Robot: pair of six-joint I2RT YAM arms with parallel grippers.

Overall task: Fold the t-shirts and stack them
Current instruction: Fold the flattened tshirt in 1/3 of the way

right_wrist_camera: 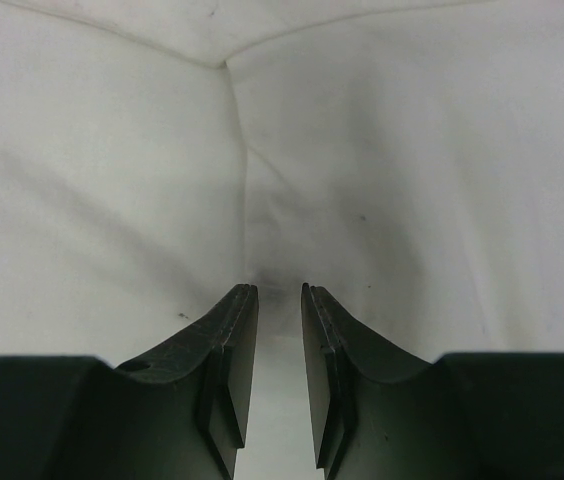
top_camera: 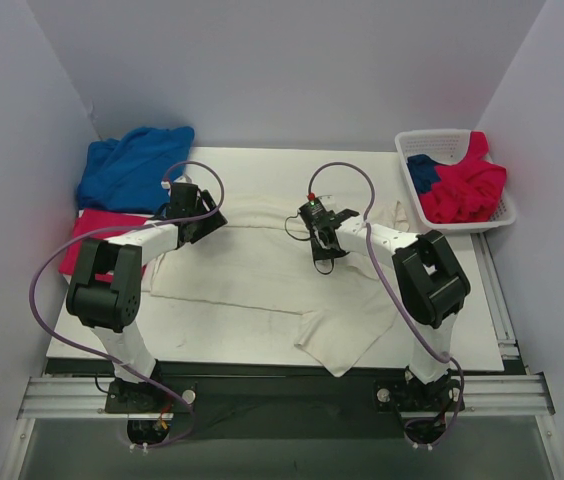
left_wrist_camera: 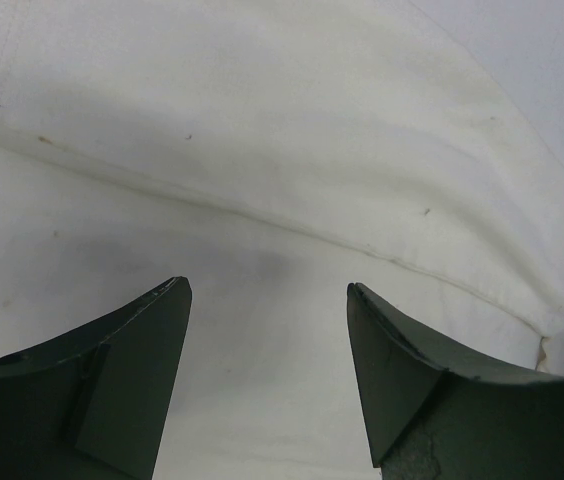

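A white t-shirt (top_camera: 262,270) lies spread across the table, one sleeve hanging toward the front edge. My left gripper (top_camera: 200,218) is at its upper left part; in the left wrist view it (left_wrist_camera: 267,290) is open, with the jaws wide apart just over the white cloth (left_wrist_camera: 292,130) and a seam. My right gripper (top_camera: 322,250) is near the shirt's upper middle; in the right wrist view it (right_wrist_camera: 279,290) is nearly closed and is just over the white cloth (right_wrist_camera: 112,180), with nothing between its jaws yet, with a crease running up from the jaws.
A blue t-shirt (top_camera: 132,165) lies crumpled at the back left. A red shirt (top_camera: 87,240) lies flat at the left edge. A white basket (top_camera: 442,145) at the back right holds red (top_camera: 467,185) and blue (top_camera: 422,172) shirts. Walls stand close on three sides.
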